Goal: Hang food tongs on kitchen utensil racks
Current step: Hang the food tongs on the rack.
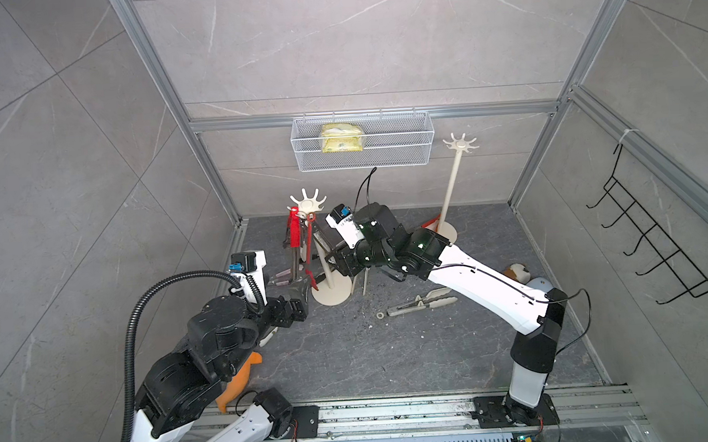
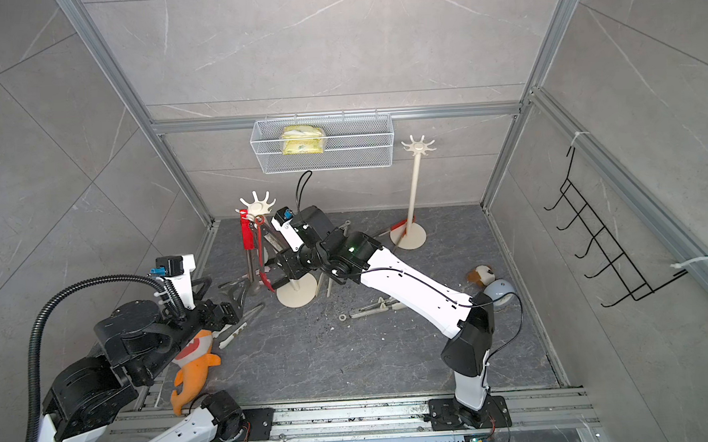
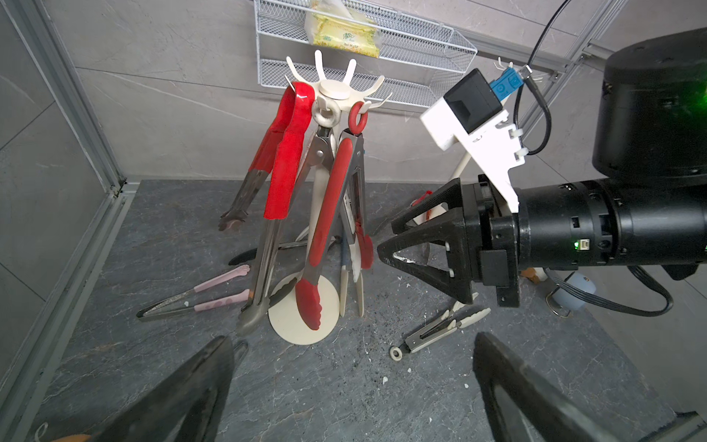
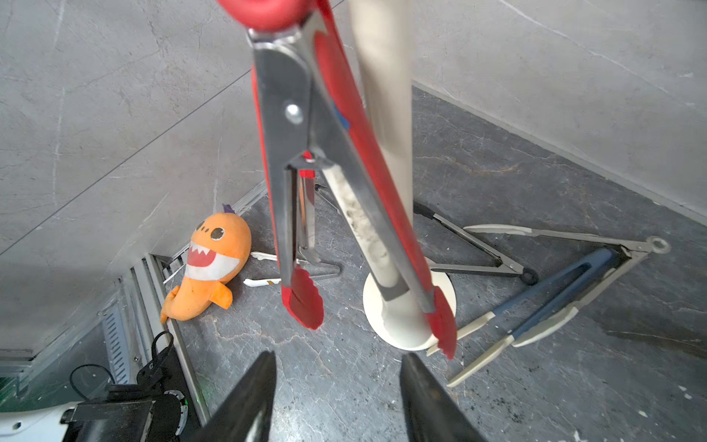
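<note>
Seemingly untouched, red tongs point(image 3: 331, 206) hang from rack point(image 3: 336, 88) beside right gripper point(image 3: 385, 238).

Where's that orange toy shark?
In both top views the orange toy shark lies on the floor at front left, partly under the left arm.

left hand point(image 3: 355, 340) high, jaws spread wide (empty), right hand point(image 4: 338, 358) lower, jaws parted, gripping nothing

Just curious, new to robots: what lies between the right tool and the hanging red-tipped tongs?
Nothing. In the right wrist view only bare floor shows between the open right tool and the red-tipped tongs.
</note>
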